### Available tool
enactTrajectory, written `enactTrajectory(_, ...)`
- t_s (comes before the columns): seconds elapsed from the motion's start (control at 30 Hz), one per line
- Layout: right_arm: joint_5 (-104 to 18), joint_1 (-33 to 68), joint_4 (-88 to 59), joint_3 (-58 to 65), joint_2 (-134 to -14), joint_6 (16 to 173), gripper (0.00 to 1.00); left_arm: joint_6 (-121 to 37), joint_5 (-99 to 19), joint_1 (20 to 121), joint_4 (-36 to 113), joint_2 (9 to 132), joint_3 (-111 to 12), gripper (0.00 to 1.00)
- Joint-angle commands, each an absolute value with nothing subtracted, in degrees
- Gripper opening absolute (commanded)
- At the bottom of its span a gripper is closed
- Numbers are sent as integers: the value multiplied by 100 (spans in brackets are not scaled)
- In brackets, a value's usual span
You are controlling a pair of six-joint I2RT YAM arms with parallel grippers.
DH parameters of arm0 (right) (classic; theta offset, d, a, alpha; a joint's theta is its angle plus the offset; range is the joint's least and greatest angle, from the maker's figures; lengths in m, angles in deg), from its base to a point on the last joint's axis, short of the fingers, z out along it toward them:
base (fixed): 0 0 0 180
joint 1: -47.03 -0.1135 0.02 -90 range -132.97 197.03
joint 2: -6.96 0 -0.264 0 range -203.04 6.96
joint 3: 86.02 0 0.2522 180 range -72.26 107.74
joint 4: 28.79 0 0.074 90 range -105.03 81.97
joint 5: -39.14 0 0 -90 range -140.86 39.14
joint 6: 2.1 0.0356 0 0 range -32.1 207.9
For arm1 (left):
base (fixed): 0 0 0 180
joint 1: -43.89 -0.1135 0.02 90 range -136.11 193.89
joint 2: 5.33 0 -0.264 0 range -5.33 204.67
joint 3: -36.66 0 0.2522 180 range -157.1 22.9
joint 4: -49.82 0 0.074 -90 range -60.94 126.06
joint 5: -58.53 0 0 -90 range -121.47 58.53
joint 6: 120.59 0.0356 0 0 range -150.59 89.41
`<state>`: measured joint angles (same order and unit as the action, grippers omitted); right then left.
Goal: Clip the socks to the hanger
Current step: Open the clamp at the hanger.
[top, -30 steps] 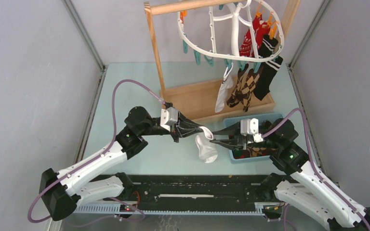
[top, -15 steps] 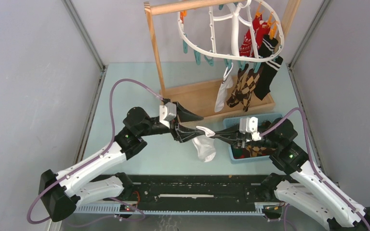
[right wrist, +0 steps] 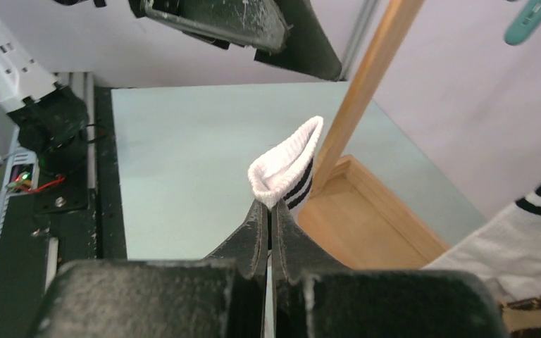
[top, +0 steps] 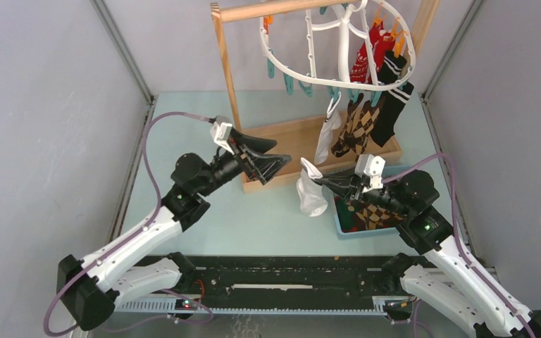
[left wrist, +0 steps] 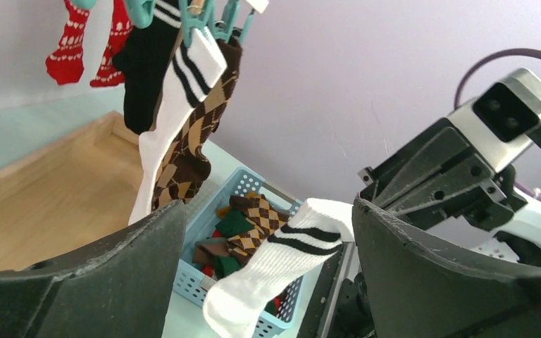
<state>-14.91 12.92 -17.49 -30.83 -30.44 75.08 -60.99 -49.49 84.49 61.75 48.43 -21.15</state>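
My right gripper [top: 315,177] is shut on the cuff of a white sock [top: 311,196] with black stripes, which dangles over the table between the arms. In the right wrist view the cuff [right wrist: 286,167] sticks up out of the closed fingertips [right wrist: 268,206]. My left gripper [top: 282,153] stands open and empty, a little left of the sock; in its own view the sock [left wrist: 282,264] hangs beyond the wide jaws [left wrist: 268,211]. The white oval hanger [top: 303,72] hangs from the wooden rack. Clipped to it are red [top: 366,58], black [top: 392,109], argyle [top: 356,128] and white [top: 326,141] socks.
A blue basket [top: 345,229] with several loose socks [left wrist: 250,225] sits under my right arm. The wooden rack's post [top: 227,77] and base tray [top: 289,144] stand just behind both grippers. Grey walls close in both sides.
My left gripper let go of the white sock, opened wide and rose back toward the rack. The right gripper shut on the cuff and moved the sock back.
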Motion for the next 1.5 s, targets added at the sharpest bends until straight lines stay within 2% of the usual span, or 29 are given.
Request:
enactTrajectory(0.0, -2347, 1317, -2100, -2781, -3140, 7882, 0, -6717, -4661, 8354, 6337, 5285, -2771, 90)
enactTrajectory(0.23, -2854, 1416, -2105, -2542, -3533, 8168, 0, -7240, -4130, 8219, 6310, 6059, -3505, 88)
enactTrajectory(0.43, -2967, 1509, -2092, -2448, -3676, 8417, 0, -7336, -3420, 8356, 4353, 6666, -5014, 84)
enactTrajectory(0.6, -2979, 1581, -2155, -2438, -3765, 8633, 0, -7079, -2896, 8531, 3369, 7074, -5824, 75)
enactTrajectory(0.83, -2959, 1627, -2215, -2436, -3793, 8706, 0, -6560, -2177, 8851, 2767, 7508, -6626, 65)
enactTrajectory(1.17, -2926, 1627, -2274, -2437, -3804, 8737, 0, -6229, -1600, 9060, 2871, 8037, -7146, 61)
enactTrajectory(1.47, -2951, 1635, -2311, -2436, -3793, 8718, 0, -6013, -1063, 9217, 3559, 8142, -6982, 61)
